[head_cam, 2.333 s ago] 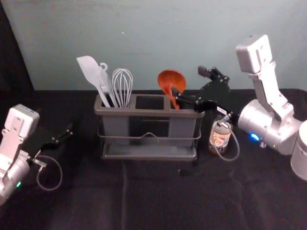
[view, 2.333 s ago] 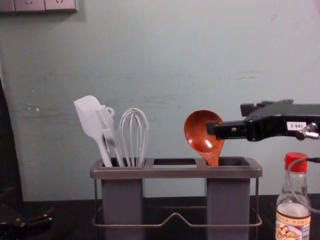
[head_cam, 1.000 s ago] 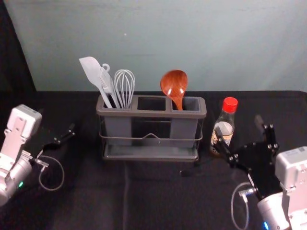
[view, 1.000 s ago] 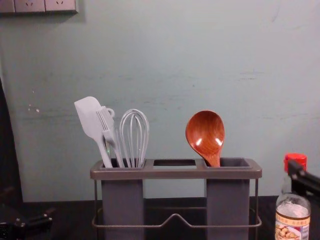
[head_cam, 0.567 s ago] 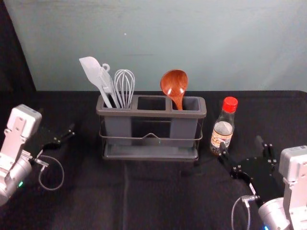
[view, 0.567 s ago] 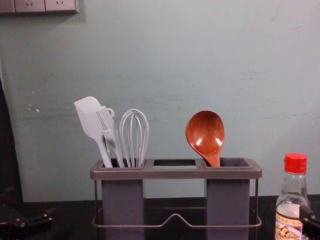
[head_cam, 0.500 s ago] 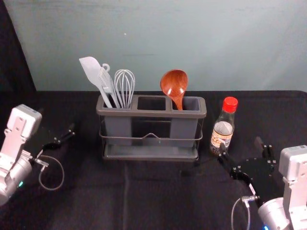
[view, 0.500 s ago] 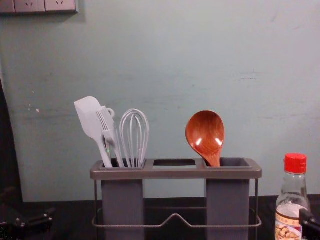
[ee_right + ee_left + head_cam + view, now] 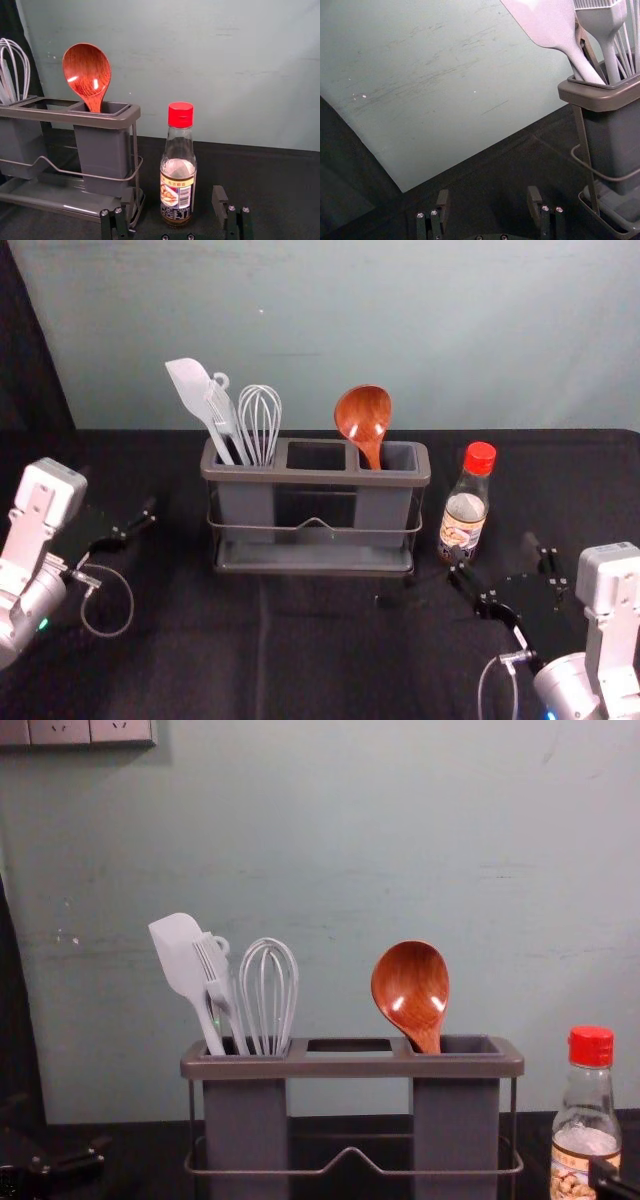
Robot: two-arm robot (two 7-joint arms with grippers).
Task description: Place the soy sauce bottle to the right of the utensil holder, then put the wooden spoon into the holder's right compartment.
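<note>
Gaping: right end effector near labelled bottle, left one far left; spoon in right compartment

The bench has a black, lightly creased surface, one long fold running down its near part. The holder stands upright on it, long side across the head view. Just right of it, not touching, the bottle stands upright.

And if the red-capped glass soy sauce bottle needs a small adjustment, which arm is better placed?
Probably right: the open right gripper is close to the bottle, right of the grey utensil holder. The left gripper, also open, is beyond the holder's left end.
</note>
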